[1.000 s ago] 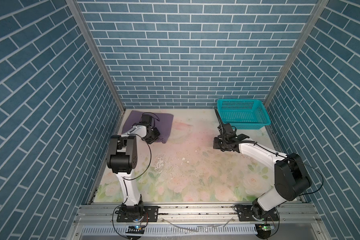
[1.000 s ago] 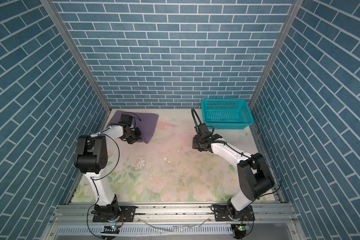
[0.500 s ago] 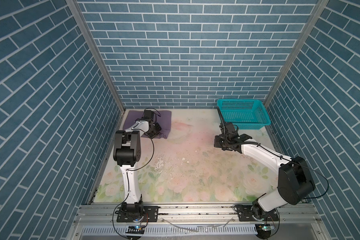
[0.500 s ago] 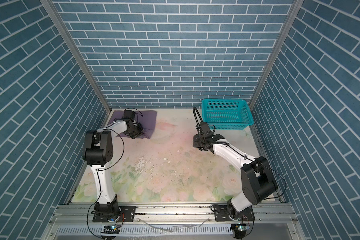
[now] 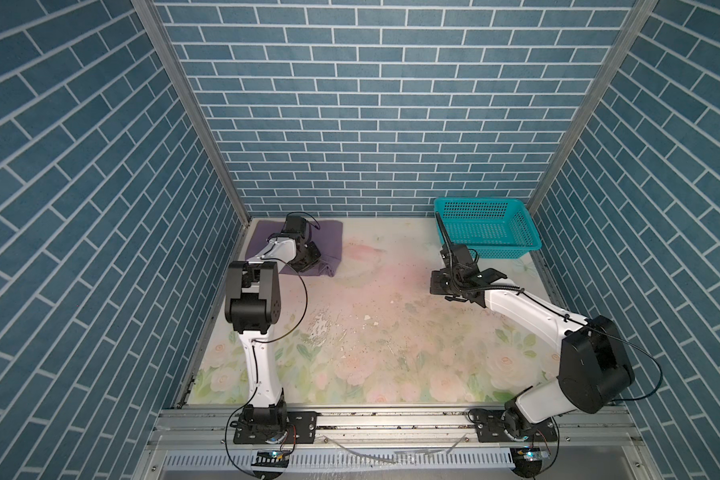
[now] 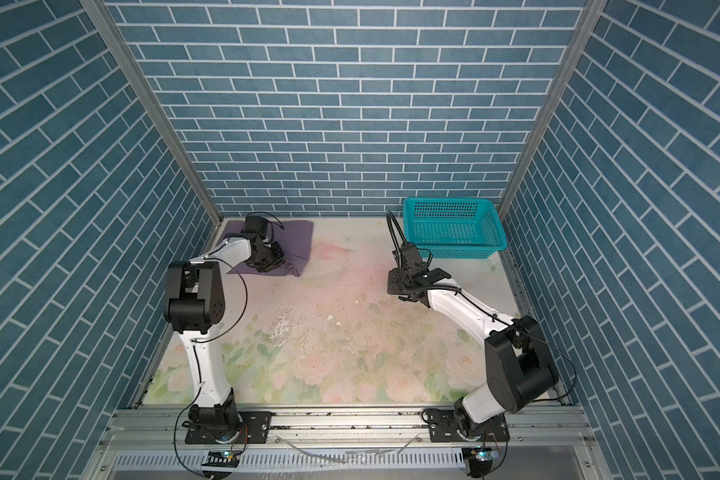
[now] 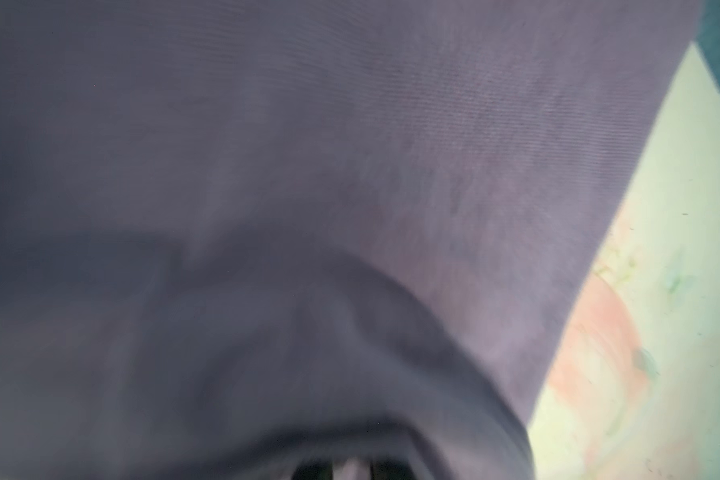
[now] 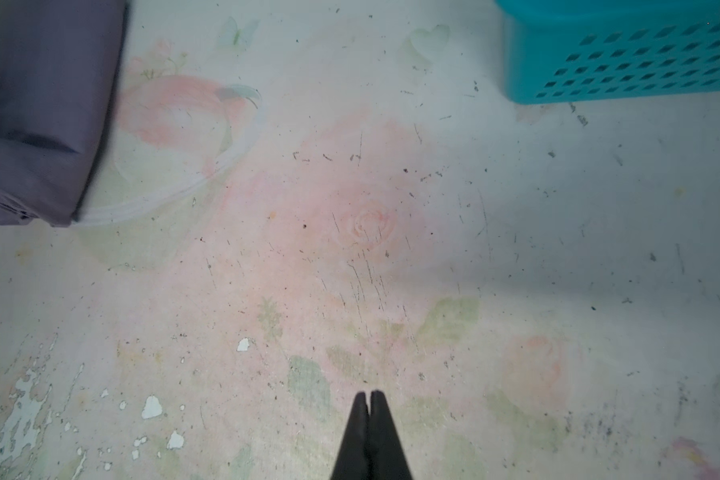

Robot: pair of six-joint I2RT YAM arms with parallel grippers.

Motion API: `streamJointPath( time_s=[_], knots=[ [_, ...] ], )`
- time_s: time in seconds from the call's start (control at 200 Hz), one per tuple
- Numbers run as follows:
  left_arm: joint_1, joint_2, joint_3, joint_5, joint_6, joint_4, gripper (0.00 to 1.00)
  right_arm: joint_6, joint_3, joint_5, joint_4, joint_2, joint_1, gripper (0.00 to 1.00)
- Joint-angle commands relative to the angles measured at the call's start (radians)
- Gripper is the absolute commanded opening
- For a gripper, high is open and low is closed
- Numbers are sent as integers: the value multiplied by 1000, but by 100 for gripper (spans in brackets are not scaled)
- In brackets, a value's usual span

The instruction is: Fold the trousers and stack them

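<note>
Dusty-purple trousers [image 5: 329, 237] are folded into a rectangle at the table's [image 5: 391, 340] far left corner, probably the stacking spot. The left gripper [image 5: 308, 261] is set on their near edge; its opening cannot be told. The right gripper [image 8: 369, 400], pinched shut and empty, is parked clear near the teal basket [image 5: 499, 249].

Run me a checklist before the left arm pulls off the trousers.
1. Trousers folded into a compact pile: ok, though the near edge is bunched.
2. Pile flat on the table, in the far left corner: ok.
3. Left gripper free of the cloth: cannot tell; its wrist view is blurred and full of fabric.
4. Right gripper shut, empty, apart from the pile: ok.
5. Basket apart from the pile: ok.
</note>
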Motion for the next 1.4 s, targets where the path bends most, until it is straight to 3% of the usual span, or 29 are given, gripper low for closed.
streamJointPath(
  time_s=[0.0,0.21,0.37,0.415,0.45,0.46,0.475,0.485,0.5,0.715,0.81,0.875,0.94,1.02,1.145,1.29,1.395],
  knots=[
    [8,-203,-67,-59,20,-22,21,-61,-35,81,-3,-84,-7,0],
    [8,-439,-187,-103,38,-73,26,-81,-70,142,-2,-172,-11,0],
    [10,-547,-248,-91,55,-78,47,-111,-92,158,-2,-239,-14,11],
    [10,-602,-288,-92,61,-52,58,-122,-93,178,-13,-263,-14,24],
    [10,-651,-323,-107,64,-30,74,-131,-95,203,-20,-287,-15,35],
    [10,-666,-332,-111,64,-24,89,-135,-95,212,-22,-292,-14,49],
    [10,-690,-345,-123,66,-15,98,-139,-96,226,-25,-303,-14,86],
    [10,-705,-354,-132,67,-10,99,-142,-97,238,-27,-311,-14,95],
    [9,-726,-367,-143,71,-3,99,-146,-99,256,-29,-320,-14,98],
    [10,-1018,-577,-305,120,151,99,-275,-199,469,44,-483,-55,99],
    [10,-1117,-698,-395,111,220,99,-408,-372,552,302,-549,-98,99],
    [10,-1156,-772,-474,106,252,99,-397,-477,579,439,-587,-147,99],
    [10,-1162,-879,-531,171,369,99,-333,-512,519,416,-604,-215,99],
    [10,-1165,-1011,-467,314,547,99,-285,-542,522,390,-589,-264,99],
    [10,-1150,-1088,-481,312,620,99,-236,-610,673,436,-539,-285,99],
    [11,-1065,-1153,-493,317,765,99,-279,-706,694,598,-491,-311,99],
    [5,-993,-1111,-500,360,782,99,-237,-820,740,846,-449,-334,99]
  ],
)
